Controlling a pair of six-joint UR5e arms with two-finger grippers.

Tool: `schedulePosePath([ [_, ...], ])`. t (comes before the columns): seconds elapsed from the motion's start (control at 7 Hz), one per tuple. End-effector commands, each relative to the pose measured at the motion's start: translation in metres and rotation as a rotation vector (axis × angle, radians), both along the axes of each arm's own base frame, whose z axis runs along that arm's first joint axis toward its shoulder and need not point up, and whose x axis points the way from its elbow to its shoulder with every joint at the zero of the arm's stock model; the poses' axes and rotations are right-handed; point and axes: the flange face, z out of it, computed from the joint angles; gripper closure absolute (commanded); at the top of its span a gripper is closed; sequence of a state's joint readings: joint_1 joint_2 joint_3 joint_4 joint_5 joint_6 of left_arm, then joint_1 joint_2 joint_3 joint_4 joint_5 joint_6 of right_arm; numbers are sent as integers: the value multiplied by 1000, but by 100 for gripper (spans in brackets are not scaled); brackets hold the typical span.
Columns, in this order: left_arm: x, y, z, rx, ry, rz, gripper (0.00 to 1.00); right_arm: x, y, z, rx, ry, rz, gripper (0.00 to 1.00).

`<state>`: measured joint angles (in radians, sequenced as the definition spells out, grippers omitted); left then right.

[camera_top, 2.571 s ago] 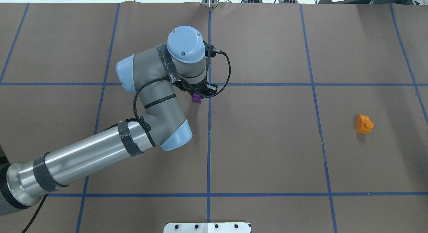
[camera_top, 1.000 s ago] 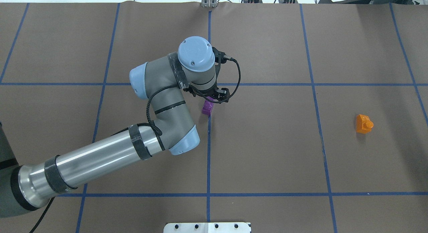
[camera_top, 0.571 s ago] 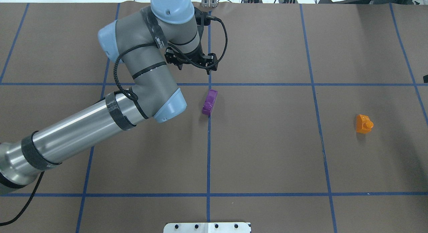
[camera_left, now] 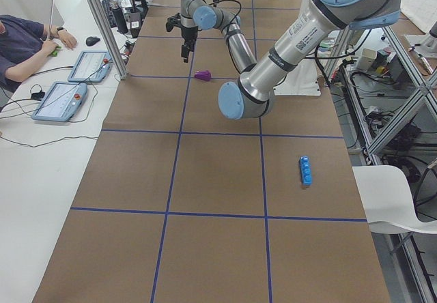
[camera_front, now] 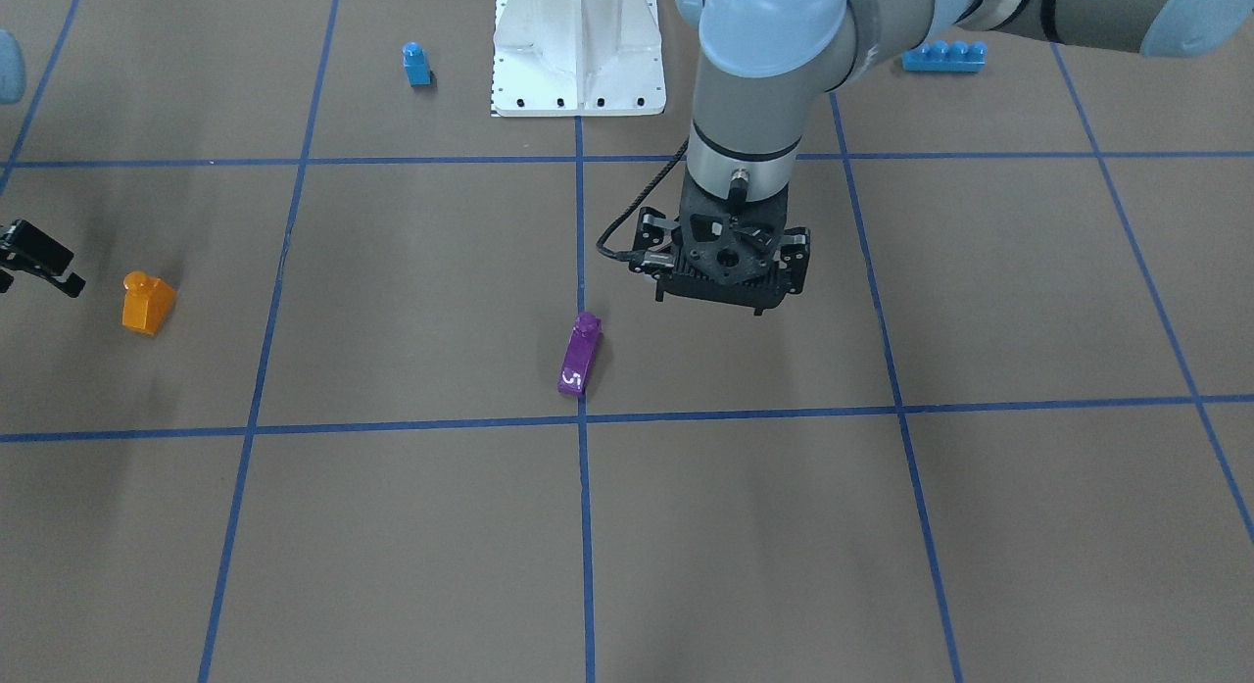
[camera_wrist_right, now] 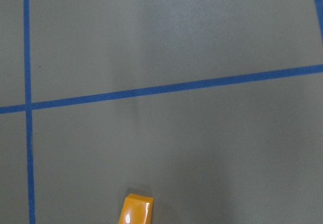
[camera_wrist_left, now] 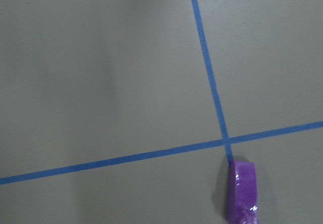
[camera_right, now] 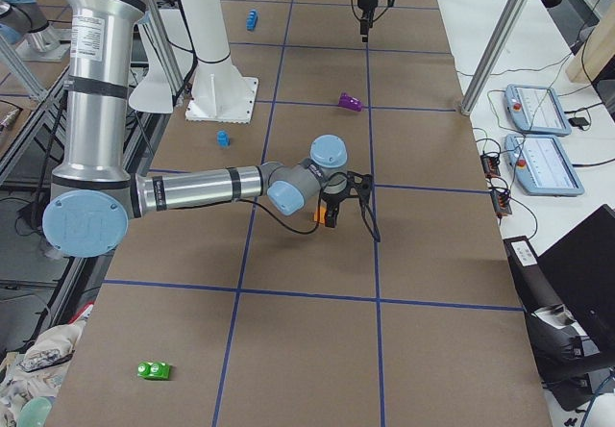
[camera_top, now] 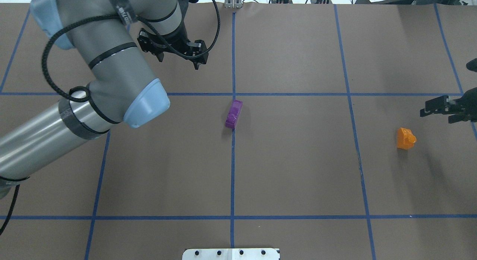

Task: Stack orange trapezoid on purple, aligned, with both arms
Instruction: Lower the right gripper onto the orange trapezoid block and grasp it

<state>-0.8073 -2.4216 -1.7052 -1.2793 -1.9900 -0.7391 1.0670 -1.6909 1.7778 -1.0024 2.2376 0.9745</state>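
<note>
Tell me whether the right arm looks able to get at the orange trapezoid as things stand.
Probably yes. The right hand is close beside the orange trapezoid, apart from it, and its fingers look spread. Nothing stands between them, and no other brick lies near the trapezoid.

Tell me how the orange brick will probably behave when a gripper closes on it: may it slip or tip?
The orange trapezoid looks like small moulded plastic, so probably stiff and light. Its glossy surface shows bright highlights, and one side slopes, so it may slip unless held on flat faces. It seems to sit flat, stud up, so rolling looks unlikely.
</note>
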Motion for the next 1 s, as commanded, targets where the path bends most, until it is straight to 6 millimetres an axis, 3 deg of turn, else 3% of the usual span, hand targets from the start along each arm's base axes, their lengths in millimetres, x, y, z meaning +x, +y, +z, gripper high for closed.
schedulePosePath([
  [0.0,-24,8,28,26,-29,27,0,-51,17,3,-13,32,-38,0],
  [0.43,-24,8,29,23,-31,28,0,-91,24,23,-41,72,-81,0],
  [0.57,-24,8,29,23,-29,29,0,-96,20,30,-51,81,-82,1],
  [0.86,-21,9,31,19,-33,34,0,-95,20,37,-60,92,-80,15],
])
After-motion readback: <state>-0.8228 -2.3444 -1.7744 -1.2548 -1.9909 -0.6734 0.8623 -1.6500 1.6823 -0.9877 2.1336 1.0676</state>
